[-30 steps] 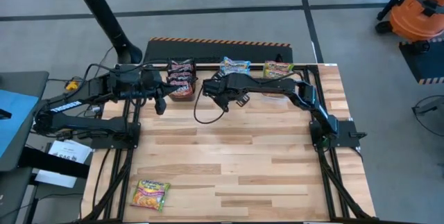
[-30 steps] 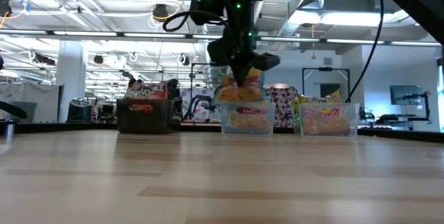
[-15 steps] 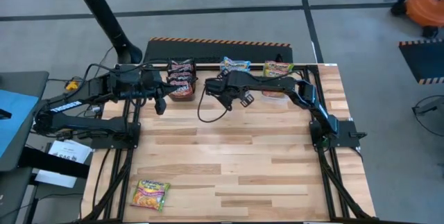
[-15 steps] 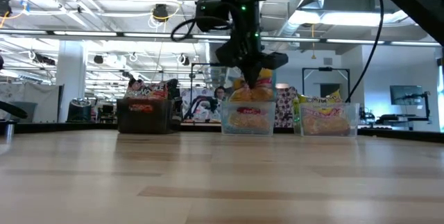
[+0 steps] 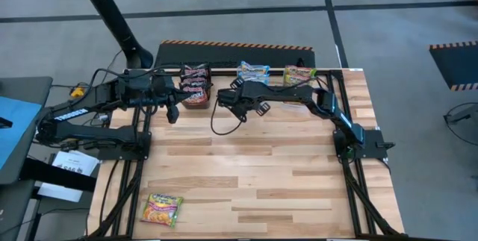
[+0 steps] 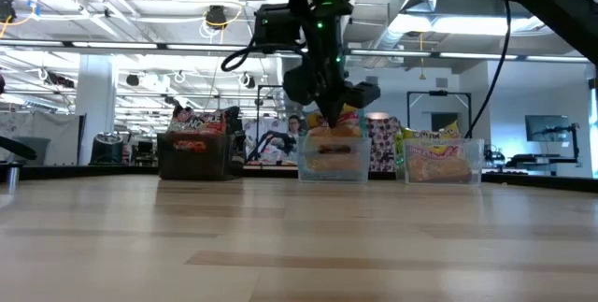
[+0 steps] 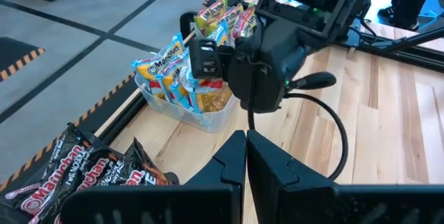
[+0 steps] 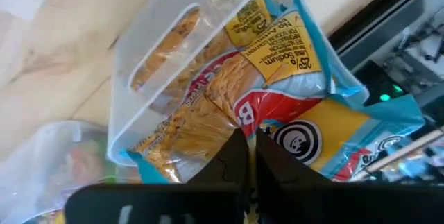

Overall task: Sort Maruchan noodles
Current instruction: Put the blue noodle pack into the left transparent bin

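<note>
Wood-plank table (image 5: 246,174) — one green-edged packet (image 5: 162,209) near its corner.

"Maruchan" on blue-edged packets (image 7: 168,71) and dark packets (image 7: 69,175); "25% less sodium" on blue-edged packet (image 8: 284,50).

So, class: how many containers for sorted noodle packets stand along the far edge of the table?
3: a black box on the left with dark packets, a clear middle tub with blue-edged packets, and a clear right tub with green-edged packets. The right gripper is over the middle tub.
</note>
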`<state>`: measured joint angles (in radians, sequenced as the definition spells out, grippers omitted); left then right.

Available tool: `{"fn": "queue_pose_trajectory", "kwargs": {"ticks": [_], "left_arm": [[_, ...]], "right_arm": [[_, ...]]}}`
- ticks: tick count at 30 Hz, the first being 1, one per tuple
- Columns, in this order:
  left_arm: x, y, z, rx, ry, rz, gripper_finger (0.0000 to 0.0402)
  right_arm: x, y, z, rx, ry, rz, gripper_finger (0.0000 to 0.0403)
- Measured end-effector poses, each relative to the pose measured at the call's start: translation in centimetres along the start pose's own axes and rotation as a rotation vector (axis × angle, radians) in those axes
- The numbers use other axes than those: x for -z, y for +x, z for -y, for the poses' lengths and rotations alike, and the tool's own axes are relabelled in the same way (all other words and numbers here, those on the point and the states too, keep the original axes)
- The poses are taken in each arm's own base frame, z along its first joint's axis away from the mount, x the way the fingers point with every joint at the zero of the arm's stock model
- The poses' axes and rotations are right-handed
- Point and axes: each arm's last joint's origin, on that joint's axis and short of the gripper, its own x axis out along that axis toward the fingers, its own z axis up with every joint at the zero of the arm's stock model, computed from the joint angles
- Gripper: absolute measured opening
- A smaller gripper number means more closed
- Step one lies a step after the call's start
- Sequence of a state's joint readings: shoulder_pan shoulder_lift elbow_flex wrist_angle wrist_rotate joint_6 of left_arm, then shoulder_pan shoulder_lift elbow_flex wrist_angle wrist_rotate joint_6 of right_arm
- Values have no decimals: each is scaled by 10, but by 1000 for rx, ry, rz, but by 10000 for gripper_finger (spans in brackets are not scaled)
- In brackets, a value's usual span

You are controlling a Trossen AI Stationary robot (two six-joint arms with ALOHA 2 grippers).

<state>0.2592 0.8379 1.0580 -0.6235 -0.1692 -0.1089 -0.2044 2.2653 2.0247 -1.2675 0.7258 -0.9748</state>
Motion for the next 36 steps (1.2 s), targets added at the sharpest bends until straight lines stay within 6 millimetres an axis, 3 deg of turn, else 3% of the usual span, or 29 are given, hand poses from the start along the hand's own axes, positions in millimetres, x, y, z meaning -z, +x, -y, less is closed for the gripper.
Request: {"fn": "queue_pose_trajectory", "kwargs": {"ticks": [12, 25, 36], "left_arm": [[0, 0, 0, 0, 0, 0, 0], [0, 0, 0, 0, 1, 0, 0], [0, 0, 0, 0, -5, 1, 0]], "right_arm": [[0, 0, 0, -36, 35, 57, 36], [-1, -2, -2, -49, 214, 50, 104], [7, 0, 0, -63, 264, 42, 107]]}}
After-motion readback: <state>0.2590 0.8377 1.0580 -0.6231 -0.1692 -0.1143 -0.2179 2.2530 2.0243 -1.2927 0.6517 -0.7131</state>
